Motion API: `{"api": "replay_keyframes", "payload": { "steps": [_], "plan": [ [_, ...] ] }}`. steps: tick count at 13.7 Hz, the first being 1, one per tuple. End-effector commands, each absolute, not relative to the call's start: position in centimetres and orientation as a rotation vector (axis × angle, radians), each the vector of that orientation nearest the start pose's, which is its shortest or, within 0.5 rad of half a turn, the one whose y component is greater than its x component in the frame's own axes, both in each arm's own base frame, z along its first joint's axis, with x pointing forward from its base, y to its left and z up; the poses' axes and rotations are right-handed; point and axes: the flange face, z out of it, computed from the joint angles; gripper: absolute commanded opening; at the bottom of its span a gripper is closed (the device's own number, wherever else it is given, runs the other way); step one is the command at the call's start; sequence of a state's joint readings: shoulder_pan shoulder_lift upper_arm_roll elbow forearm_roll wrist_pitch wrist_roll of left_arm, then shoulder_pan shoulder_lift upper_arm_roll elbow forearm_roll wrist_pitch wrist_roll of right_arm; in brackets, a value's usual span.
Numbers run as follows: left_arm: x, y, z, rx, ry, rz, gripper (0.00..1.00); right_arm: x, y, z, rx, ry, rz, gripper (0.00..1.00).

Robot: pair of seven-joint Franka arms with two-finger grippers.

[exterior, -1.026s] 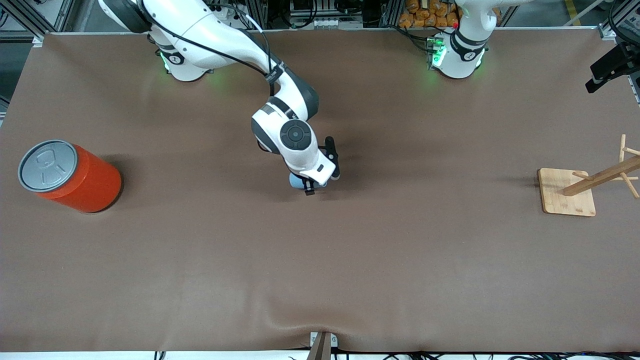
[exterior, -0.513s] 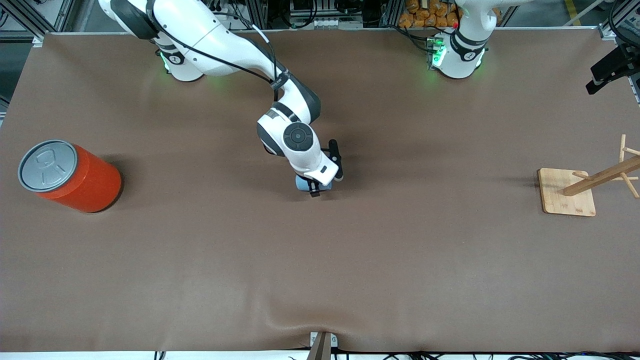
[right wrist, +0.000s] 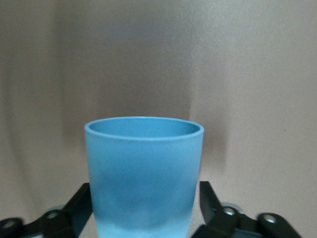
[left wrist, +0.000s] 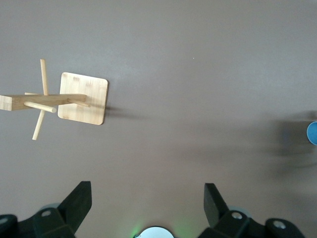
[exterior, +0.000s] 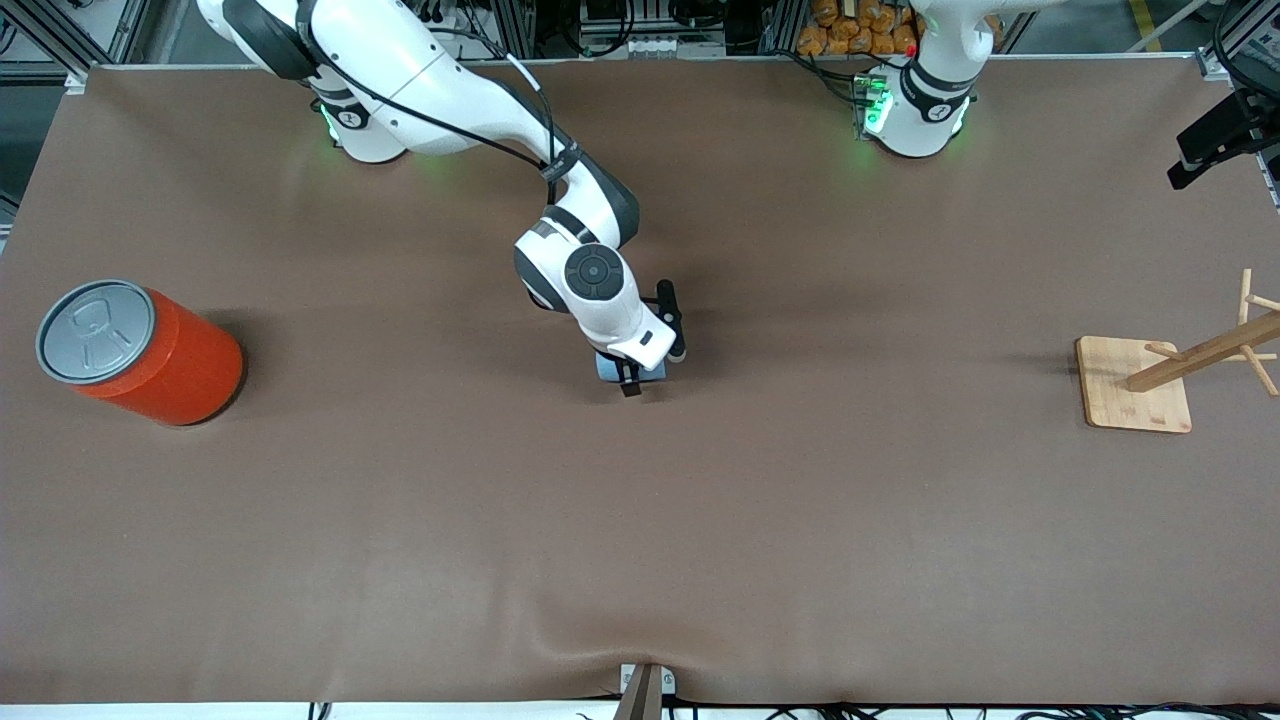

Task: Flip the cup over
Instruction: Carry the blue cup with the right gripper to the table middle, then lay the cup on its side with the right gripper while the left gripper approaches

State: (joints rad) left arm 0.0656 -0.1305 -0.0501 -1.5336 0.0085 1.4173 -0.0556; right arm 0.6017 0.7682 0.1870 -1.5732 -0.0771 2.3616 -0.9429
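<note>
We count one cup (right wrist: 144, 173), lying on its side on the bench (exterior: 700, 520), between our right end effector's (exterior: 628, 378) released fingers; left end effector (left wrist: 147, 206) waits, spread wide, above one wooden rack (left wrist: 59, 99).

Illumination is even and diffuse from overhead; the brown surface (exterior: 800, 520) shows no glare. Shadows are soft-edged: the orange can (exterior: 140, 352) casts one toward the robots' bases, and the wooden stand (exterior: 1135, 383) casts a faint one toward the can's end of the surface. Green indicator light spills onto the surface at both arm bases. In the right wrist view the cup (right wrist: 144, 173) is slightly soft, its base paler, with broad dim shadows flanking it. In the left wrist view the stand is sharp; the surface darkens in smeared patches near the cup.
</note>
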Motion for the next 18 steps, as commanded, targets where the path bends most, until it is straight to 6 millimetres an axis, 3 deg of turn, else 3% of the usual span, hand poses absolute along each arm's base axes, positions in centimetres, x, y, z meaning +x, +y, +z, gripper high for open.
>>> {"api": "replay_keyframes", "payload": {
  "steps": [1, 8, 11, 14, 17, 18],
  "plan": [
    [49.4, -0.1, 68.0, -3.162, -0.067, 0.032, 1.00, 51.1, 48.1, 19.6, 2.079, 2.442, 0.105, 1.00],
    [53.7, -3.5, 57.8, -3.397, -0.067, 0.206, 1.00, 51.6, 47.7, 20.9, 2.135, 2.430, 0.079, 1.00],
    [54.8, -4.6, 55.6, -3.399, -0.045, 0.256, 1.00, 52.1, 46.7, 21.9, 2.316, 2.411, 0.007, 1.00],
    [55.0, -4.8, 55.0, -3.398, -0.040, 0.275, 1.00, 52.7, 46.5, 23.0, 2.347, 2.398, 0.006, 1.00],
    [55.7, -5.2, 53.0, -3.424, -0.057, 0.312, 1.00, 54.0, 46.3, 25.7, 2.376, 2.377, 0.001, 1.00],
    [55.8, -5.4, 51.6, -3.456, -0.092, 0.317, 1.00, 54.8, 45.6, 26.6, 2.463, 2.326, -0.027, 1.00]
  ]
}}
